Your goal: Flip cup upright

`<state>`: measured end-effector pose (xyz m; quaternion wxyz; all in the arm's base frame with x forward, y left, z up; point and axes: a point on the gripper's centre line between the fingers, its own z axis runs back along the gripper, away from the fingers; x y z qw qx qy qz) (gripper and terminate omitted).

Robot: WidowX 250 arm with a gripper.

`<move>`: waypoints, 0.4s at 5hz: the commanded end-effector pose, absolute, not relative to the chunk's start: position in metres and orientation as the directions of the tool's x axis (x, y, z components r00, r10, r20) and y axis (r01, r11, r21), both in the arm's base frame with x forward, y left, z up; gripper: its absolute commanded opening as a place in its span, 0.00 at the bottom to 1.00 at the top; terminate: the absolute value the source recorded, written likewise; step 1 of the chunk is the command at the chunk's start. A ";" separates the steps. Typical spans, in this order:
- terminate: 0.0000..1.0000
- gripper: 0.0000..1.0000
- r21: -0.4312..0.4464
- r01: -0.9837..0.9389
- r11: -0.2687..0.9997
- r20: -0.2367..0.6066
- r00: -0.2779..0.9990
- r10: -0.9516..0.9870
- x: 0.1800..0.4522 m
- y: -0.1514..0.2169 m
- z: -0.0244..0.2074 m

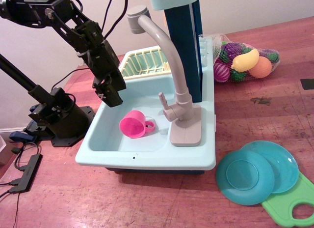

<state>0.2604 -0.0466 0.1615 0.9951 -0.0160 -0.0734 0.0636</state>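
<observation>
The hot-pink cup (133, 125) lies on its side in the basin of the light-blue toy sink (98, 150), its round rim facing the front left and its small loop handle toward the grey faucet. My gripper (111, 96) hangs at the sink's left rim, above and to the left of the cup, apart from it. It holds nothing; I cannot tell from this angle whether its fingers are open or shut.
A grey faucet (169, 66) arches over the basin. A pale yellow dish rack (142, 63) sits at the back of the sink. Two teal plates (255, 171) and a green board (294, 203) lie front right. A net bag of toy fruit (245, 61) lies back right.
</observation>
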 end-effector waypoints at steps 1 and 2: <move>0.00 1.00 -0.041 -0.124 0.991 0.144 0.981 0.129 0.260 -0.047 0.161; 0.00 1.00 -0.041 -0.101 0.994 0.148 0.983 0.106 0.264 -0.052 0.158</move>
